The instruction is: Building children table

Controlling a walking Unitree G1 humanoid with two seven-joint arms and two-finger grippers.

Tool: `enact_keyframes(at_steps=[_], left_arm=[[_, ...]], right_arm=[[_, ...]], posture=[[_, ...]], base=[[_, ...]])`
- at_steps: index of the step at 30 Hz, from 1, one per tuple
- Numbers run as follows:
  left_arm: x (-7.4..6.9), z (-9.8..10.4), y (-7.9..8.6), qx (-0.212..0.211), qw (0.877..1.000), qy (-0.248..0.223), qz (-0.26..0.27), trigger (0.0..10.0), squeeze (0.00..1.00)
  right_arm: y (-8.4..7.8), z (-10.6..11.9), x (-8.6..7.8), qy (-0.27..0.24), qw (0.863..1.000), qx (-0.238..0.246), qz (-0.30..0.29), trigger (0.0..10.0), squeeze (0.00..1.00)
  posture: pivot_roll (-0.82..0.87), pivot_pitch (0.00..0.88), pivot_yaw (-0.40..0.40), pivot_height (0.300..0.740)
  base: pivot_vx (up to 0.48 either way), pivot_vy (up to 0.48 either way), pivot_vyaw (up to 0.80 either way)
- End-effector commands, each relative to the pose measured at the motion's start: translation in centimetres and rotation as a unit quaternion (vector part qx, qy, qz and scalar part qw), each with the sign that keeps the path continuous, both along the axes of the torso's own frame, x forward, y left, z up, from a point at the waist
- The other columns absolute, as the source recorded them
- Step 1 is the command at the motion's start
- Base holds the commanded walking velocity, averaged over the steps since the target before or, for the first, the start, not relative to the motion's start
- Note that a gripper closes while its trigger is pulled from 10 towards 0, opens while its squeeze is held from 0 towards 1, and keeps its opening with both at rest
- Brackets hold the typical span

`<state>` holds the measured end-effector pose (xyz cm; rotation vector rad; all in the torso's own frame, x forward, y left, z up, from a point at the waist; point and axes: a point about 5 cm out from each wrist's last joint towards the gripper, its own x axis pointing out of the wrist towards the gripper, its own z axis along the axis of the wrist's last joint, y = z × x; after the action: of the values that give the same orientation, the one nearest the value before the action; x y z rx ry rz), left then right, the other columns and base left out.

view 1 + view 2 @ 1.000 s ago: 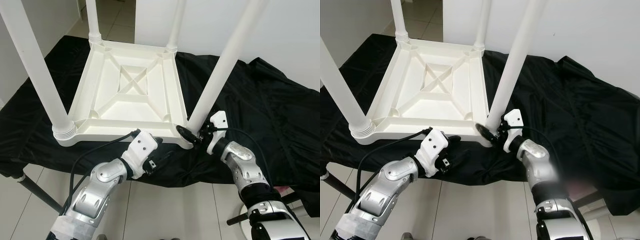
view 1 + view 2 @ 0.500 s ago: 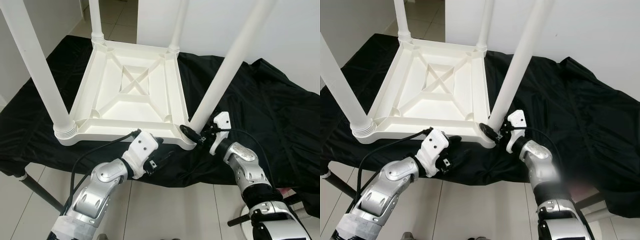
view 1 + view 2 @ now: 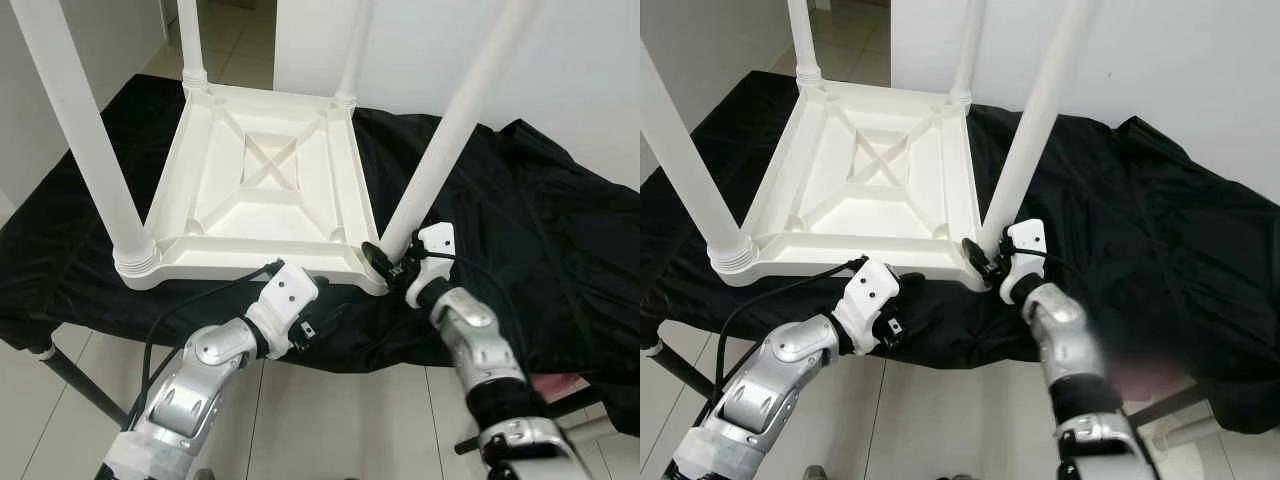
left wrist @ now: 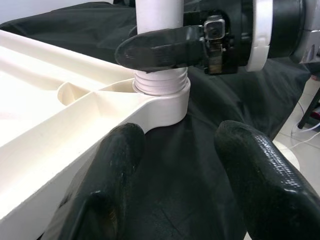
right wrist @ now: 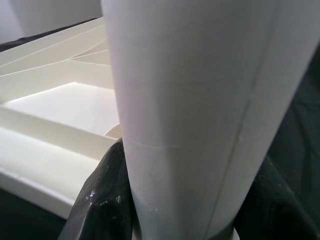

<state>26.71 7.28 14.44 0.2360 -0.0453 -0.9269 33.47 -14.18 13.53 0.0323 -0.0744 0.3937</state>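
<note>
No legible writing or labels on any item. The white plastic children's table (image 3: 262,195) lies upside down on a black cloth-covered surface (image 3: 530,215), four round white legs pointing up, their tops cut off by the frame. The right gripper (image 3: 390,262) is clenched around the near-right leg (image 3: 440,150) just above its threaded socket. The left gripper (image 4: 175,165) hovers released beside the table's near edge, fingers (image 4: 255,175) spread, grasping nothing. Tiled floor (image 3: 330,420) lies below.

No text, label, brand, number or sign can be read in any view.
</note>
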Motion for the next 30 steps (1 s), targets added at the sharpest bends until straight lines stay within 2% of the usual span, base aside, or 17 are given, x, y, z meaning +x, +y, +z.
enact_keyframes(at_steps=[1,4,6,8,9,13,14,16,18,19,27,28,29,30], left_arm=[[-0.4,-0.5,-0.2,0.005,1.000,0.011,-0.009,10.0,0.00],[-0.4,-0.5,-0.2,0.006,1.000,0.011,-0.010,10.0,0.00],[-0.4,-0.5,-0.2,0.006,1.000,0.011,-0.010,10.0,0.00],[-0.4,-0.5,-0.2,0.006,1.000,0.011,-0.010,10.0,0.00],[-0.4,-0.5,-0.2,0.006,1.000,0.011,-0.010,10.0,0.00],[-0.4,-0.5,-0.2,0.006,1.000,0.011,-0.009,10.0,0.00],[-0.4,-0.5,-0.2,0.006,1.000,0.011,-0.009,10.0,0.00],[-0.5,-0.6,-0.3,0.004,1.000,0.012,-0.010,10.0,0.00],[-0.5,-0.6,-0.3,0.004,1.000,0.012,-0.010,10.0,0.00],[-0.5,-0.6,-0.3,0.005,1.000,0.012,-0.012,10.0,0.00],[0.0,-0.4,-0.3,0.009,1.000,0.007,-0.016,10.0,0.00],[0.1,-0.3,-0.3,0.010,1.000,0.006,-0.017,10.0,0.00],[0.1,-0.3,-0.3,0.010,1.000,0.006,-0.017,10.0,0.00],[0.0,-0.3,-0.3,0.010,1.000,0.005,-0.019,10.0,0.00]], right_arm=[[-1.1,-1.6,-0.4,0.042,0.998,-0.005,-0.044,10.0,0.00],[-0.9,-1.8,-0.7,0.045,0.996,0.006,-0.079,10.0,0.00],[-0.9,-1.8,-0.7,0.045,0.996,0.006,-0.079,10.0,0.00],[-0.3,-1.9,-1.2,0.049,0.991,0.023,-0.121,10.0,0.00],[-0.3,-1.9,-1.2,0.049,0.991,0.023,-0.121,10.0,0.00],[0.3,-2.4,-2.2,0.054,0.978,0.043,-0.197,10.0,0.00],[0.3,-2.4,-2.2,0.054,0.978,0.043,-0.197,10.0,0.00],[0.6,-2.6,-3.0,0.054,0.964,0.054,-0.256,10.0,0.00],[0.6,-2.6,-3.0,0.054,0.964,0.054,-0.256,10.0,0.00],[0.9,-2.6,-3.6,0.055,0.956,0.058,-0.282,10.0,0.00],[1.2,-2.4,-4.0,0.051,0.955,0.054,-0.288,10.0,0.00],[1.1,-2.4,-4.0,0.048,0.955,0.056,-0.286,10.0,0.33],[1.1,-2.4,-4.0,0.048,0.955,0.056,-0.286,10.0,0.33],[1.0,-2.3,-4.1,0.045,0.958,0.062,-0.277,10.0,1.00]], posture=[[0.07,0.069,-0.113,0.740],[0.08,0.066,-0.114,0.740],[0.08,0.066,-0.114,0.740],[0.08,0.066,-0.119,0.740],[0.08,0.066,-0.119,0.740],[0.08,0.063,-0.125,0.740],[0.08,0.063,-0.125,0.740],[0.08,0.061,-0.122,0.740],[0.08,0.061,-0.122,0.740],[0.08,0.054,-0.117,0.740],[0.08,0.043,-0.108,0.740],[0.07,0.040,-0.105,0.740],[0.07,0.040,-0.105,0.740],[0.07,0.039,-0.104,0.740]], base=[[0.000,0.000,0.00],[0.000,0.000,0.00],[0.000,0.000,0.00],[0.000,0.000,0.00],[0.000,0.000,0.00],[0.000,0.000,0.00],[0.000,0.000,0.00],[0.000,0.000,0.00],[0.000,0.000,0.00],[0.000,0.000,0.00],[0.000,0.000,0.00],[0.000,0.000,0.00],[0.000,0.000,0.00],[0.000,0.000,0.00]])
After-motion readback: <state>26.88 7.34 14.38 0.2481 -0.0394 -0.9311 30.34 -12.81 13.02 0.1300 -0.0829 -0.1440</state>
